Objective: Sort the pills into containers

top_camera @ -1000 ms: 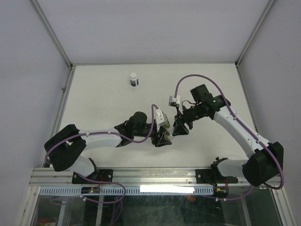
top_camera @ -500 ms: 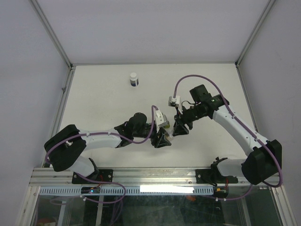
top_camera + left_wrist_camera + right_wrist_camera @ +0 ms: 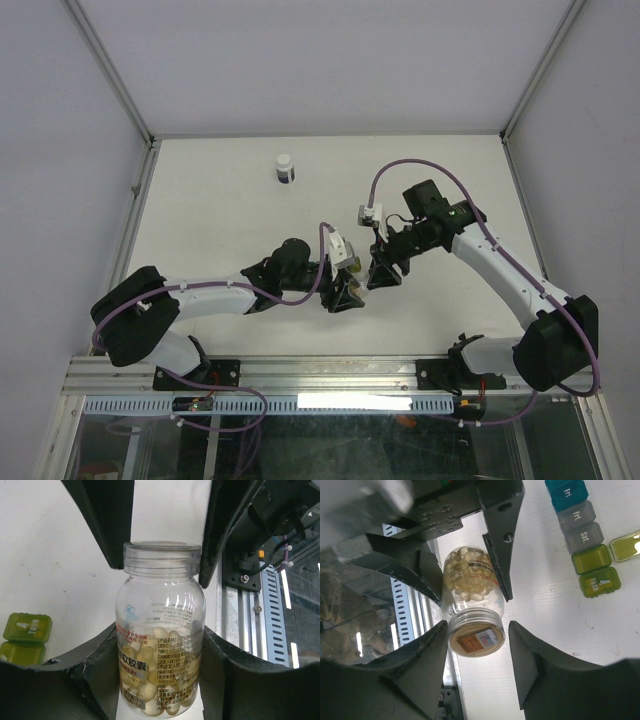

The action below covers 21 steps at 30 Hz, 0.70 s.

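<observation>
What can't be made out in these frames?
- Top external: the bottle is almost wholly hidden under the left gripper and right gripper.
- Right wrist: the containers run off the top and right edges; whether any is filled cannot be seen.
- Both wrist views: whether the right gripper's fingers press the lid or merely flank it.

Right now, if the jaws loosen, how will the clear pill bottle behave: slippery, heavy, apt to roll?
The clear bottle looks smooth, glossy and round, so it may slip or turn in the jaws. It is only partly filled with pills, so probably light, with contents shifting when tilted. Set on its side, it would likely roll.
</observation>
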Each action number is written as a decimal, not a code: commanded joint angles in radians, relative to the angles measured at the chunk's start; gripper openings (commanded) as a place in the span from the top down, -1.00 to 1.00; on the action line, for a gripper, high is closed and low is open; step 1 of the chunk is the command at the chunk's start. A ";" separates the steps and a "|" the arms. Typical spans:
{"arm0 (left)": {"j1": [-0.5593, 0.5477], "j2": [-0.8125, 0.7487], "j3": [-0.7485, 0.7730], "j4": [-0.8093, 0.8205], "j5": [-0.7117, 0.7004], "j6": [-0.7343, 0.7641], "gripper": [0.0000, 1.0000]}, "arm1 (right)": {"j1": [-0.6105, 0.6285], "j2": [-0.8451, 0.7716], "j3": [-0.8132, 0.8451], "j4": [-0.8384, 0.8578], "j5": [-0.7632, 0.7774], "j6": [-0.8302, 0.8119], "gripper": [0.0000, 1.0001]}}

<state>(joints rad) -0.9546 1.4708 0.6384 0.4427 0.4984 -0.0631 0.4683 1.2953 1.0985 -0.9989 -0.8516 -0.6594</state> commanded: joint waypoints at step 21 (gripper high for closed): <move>0.001 -0.063 -0.005 0.093 0.018 -0.007 1.00 | -0.009 -0.013 0.024 -0.001 -0.067 0.004 -0.15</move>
<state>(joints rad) -0.9546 1.4467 0.6292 0.4576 0.4973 -0.0639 0.4660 1.3033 1.0973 -1.0054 -0.8799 -0.6563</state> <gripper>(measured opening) 0.524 0.586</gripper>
